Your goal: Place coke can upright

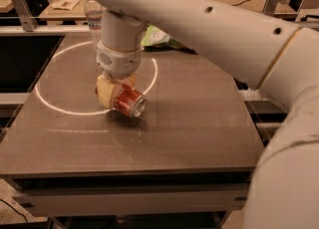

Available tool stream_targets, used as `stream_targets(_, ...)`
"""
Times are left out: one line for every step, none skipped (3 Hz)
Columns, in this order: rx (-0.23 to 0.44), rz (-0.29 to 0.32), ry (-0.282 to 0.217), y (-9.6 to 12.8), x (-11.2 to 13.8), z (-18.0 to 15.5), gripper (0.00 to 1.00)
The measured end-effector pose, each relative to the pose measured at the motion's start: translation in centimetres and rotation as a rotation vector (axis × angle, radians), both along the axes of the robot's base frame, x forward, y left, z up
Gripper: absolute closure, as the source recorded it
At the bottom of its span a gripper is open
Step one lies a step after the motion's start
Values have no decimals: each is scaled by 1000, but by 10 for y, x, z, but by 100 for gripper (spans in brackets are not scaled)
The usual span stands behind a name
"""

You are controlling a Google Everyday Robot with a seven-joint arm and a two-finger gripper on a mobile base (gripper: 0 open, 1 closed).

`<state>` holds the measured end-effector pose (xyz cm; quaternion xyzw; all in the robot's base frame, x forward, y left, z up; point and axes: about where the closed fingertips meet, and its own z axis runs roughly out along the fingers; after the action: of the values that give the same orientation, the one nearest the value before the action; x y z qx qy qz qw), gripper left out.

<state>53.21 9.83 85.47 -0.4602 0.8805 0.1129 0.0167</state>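
Between the pincer's pads: the coke can is lying tilted on its side, its silver end facing away from the wrist, toward the near right.
Pincer: the gripper is pointing straight down and holding the can across its red body. One tan finger is pressing the can's near-left side, and the jaws are standing narrow around it.
Under the pincer: the table is lying just below the can. I cannot tell whether the can is resting on it or hanging just clear.
Why this hold: clamping the side wall is probably leaving both ends free, so a turn of the wrist could swing one end down onto the table.
Step in hand: judging by the tilt, the can is being carried or turned, and is not yet upright.
Behind the pincer: a water bottle is standing upright, well apart. A green bag is lying behind and to the right.
Around the pincer: a ring of light is circling the work spot.
Risk: the smooth round wall may be slipping in the pads as the can turns.
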Motion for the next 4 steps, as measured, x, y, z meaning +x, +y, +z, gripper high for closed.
stream_targets(218,78,-131,-4,0,47,100)
stream_targets(381,146,-270,-8,3,84,100)
stream_targets(394,211,-317,-12,5,87,100)
stream_targets(393,213,-316,-11,5,87,100)
